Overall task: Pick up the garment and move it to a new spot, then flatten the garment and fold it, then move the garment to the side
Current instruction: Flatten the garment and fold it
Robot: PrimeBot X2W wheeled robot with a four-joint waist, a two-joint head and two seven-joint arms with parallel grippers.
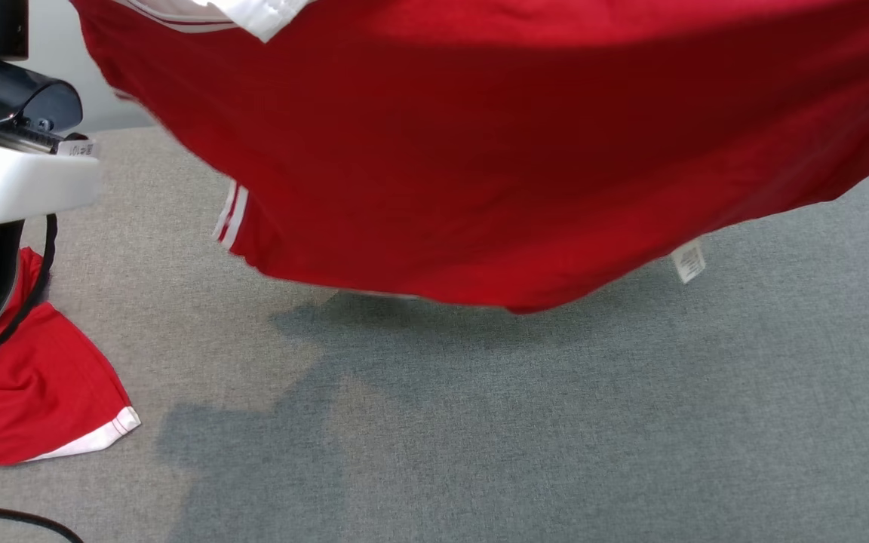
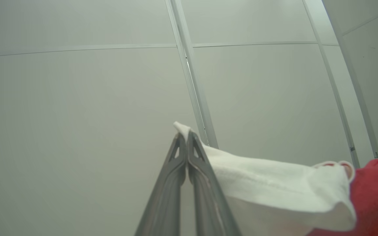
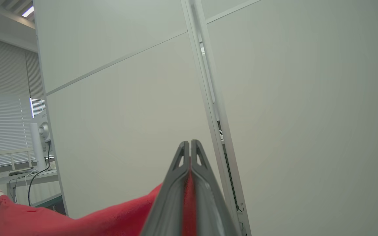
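In the left wrist view, the left gripper (image 2: 186, 135), with two long dark grey fingers, is seen clamped shut on a white ribbed fabric band (image 2: 274, 186), a corner of which is pinched at the fingertips. The band is continued to the right into red cloth. In the right wrist view, the right gripper (image 3: 190, 144) is likewise pressed shut, with a strip of red fabric caught between its fingers, and the cloth is draped away to the lower left. In the head view, a white and black robot arm section (image 1: 12, 181) is seen closest, at the left edge. The red fabric garment with white trim (image 1: 525, 151) is held aloft and spread wide across the upper part of that view, clear of the surface below. Its lower edge sags in the middle, and a small white rectangular label (image 1: 689, 262) is hung from the hem on the right. A shadow is cast beneath it on the grey woven carpet-like surface (image 1: 555, 437). At lower left, a piece of red cloth with a white hem (image 1: 50, 385) lies on that surface; whether it belongs to the lifted garment cannot be told. Farther off, pale grey wall panels (image 2: 77, 114) with metal joint strips are seen behind both grippers, and slatted window blinds (image 3: 2, 98) are visible at the left of the right wrist view.
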